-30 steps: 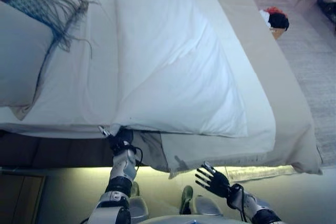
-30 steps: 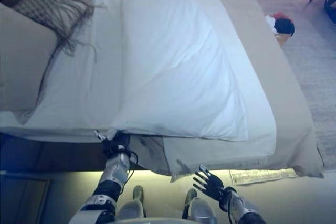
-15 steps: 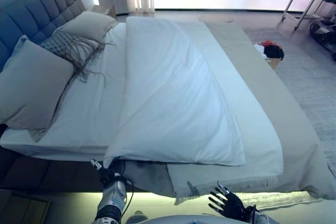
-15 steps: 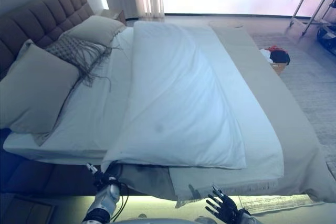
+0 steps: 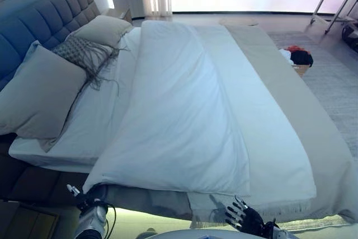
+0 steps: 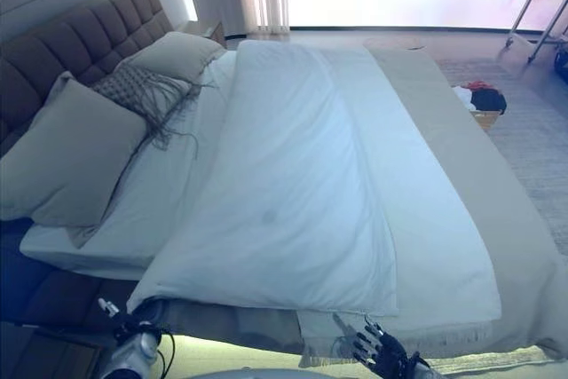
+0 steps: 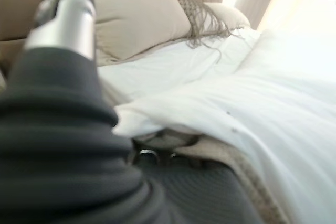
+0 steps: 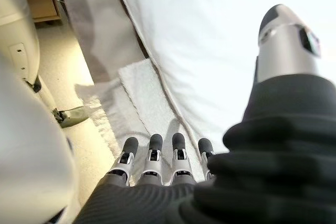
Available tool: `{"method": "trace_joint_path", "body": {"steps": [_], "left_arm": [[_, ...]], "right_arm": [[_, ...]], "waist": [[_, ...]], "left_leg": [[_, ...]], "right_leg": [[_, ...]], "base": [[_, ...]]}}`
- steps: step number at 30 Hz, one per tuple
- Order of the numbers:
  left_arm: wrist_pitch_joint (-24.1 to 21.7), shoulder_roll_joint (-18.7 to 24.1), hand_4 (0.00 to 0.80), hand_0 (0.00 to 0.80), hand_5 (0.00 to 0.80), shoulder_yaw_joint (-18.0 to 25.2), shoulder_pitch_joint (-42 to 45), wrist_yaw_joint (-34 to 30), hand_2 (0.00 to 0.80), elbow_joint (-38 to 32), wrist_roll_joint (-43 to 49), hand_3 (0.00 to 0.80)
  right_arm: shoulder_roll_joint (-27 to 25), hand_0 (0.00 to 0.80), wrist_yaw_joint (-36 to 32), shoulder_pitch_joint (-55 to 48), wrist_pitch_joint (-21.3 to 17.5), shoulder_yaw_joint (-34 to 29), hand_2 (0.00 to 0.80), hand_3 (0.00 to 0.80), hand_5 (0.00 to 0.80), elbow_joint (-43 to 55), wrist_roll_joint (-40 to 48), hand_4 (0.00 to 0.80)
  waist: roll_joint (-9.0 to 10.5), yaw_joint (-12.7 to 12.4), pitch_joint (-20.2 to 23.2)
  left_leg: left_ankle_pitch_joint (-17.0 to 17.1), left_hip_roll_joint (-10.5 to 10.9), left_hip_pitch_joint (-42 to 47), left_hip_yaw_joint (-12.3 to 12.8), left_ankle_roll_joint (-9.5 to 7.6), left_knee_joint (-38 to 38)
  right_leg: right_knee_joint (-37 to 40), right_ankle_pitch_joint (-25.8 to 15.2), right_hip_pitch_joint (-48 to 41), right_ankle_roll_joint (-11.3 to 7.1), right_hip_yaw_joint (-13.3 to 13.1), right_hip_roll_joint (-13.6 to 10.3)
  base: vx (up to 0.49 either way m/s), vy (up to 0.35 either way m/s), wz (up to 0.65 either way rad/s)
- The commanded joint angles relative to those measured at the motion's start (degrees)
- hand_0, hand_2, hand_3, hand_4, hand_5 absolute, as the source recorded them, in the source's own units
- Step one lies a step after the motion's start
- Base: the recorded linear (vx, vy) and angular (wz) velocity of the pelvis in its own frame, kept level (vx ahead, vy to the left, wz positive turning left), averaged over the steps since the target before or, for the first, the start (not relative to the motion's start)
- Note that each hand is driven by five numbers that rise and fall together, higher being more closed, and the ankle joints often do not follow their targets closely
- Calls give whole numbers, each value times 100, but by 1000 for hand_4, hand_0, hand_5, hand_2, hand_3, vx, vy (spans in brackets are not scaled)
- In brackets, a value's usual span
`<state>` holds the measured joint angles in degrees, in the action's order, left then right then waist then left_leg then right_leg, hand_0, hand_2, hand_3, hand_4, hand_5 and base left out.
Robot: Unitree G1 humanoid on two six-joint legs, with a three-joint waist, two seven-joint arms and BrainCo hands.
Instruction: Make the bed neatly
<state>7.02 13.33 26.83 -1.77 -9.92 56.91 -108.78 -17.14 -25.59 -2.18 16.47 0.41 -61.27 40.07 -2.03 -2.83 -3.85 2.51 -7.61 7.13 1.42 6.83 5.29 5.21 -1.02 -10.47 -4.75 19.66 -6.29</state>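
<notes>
Bed with a white duvet (image 5: 184, 116) folded lengthwise over a beige blanket (image 5: 313, 132); grey pillows (image 5: 39, 96) and a fringed cushion (image 5: 84, 54) lie against the tufted headboard (image 5: 45, 23). A basket of clothes (image 5: 299, 60) stands on the carpet beyond the foot of the bed. The left hand (image 5: 89, 202) sits under the duvet's near corner; its fingers reach beneath the fabric, and it is drawing the corner along. The right hand (image 5: 243, 219) hovers over the blanket's fringed edge, fingers (image 8: 152, 153) spread and empty.
</notes>
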Motion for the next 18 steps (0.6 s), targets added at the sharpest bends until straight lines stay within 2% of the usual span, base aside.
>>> {"method": "trace_joint_path", "body": {"steps": [1, 7, 11, 15, 18], "left_arm": [[-913, 2242, 0, 0, 0, 1826, 274, -283, 0, 319, -382, 0], [-643, 3438, 0, 0, 0, 2460, 486, 202, 0, 963, -242, 0], [-95, 4038, 0, 0, 0, 2863, 718, 493, 0, 1305, 16, 0], [388, 4139, 0, 0, 0, 2910, 857, 580, 0, 1510, 93, 0], [931, 3806, 0, 0, 0, 2631, 839, 528, 0, 1561, 217, 0]], "right_arm": [[-174, 0, 27, 249, -178, -225, 0, 0, 0, -305, 231, 0], [-380, 0, -76, 257, -326, -190, 0, 0, 0, -530, 274, 0], [-515, 0, -103, 264, -336, -230, 0, 0, 0, -621, 303, 0], [-586, 0, -61, 294, -331, -186, 0, 0, 0, -570, 316, 0], [-627, 0, -113, 354, -417, -159, 0, 0, 0, -597, 299, 0]], "waist": [[-17, -670, 129], [-93, -779, 130], [-142, -876, 123], [-135, -947, 63], [-68, -1026, -83]], "left_leg": [[-301, 458, -348, -86, -344, -488], [-319, 505, -410, -127, -395, -485], [-386, 530, -443, -170, -409, -508], [-429, 565, -554, -244, -435, -597], [-463, 586, -753, -297, -452, -754]], "right_leg": [[-505, 78, 257, -313, 66, -832], [-476, 35, 288, -349, 142, -897], [-491, 63, 300, -371, 179, -937], [-567, 81, 375, -369, 211, -992], [-718, 112, 540, -367, 246, -1061]], "base": [[-59, 84, -8], [-60, 84, -18], [-66, 84, -22], [-62, 107, -5], [-111, 82, 6]]}}
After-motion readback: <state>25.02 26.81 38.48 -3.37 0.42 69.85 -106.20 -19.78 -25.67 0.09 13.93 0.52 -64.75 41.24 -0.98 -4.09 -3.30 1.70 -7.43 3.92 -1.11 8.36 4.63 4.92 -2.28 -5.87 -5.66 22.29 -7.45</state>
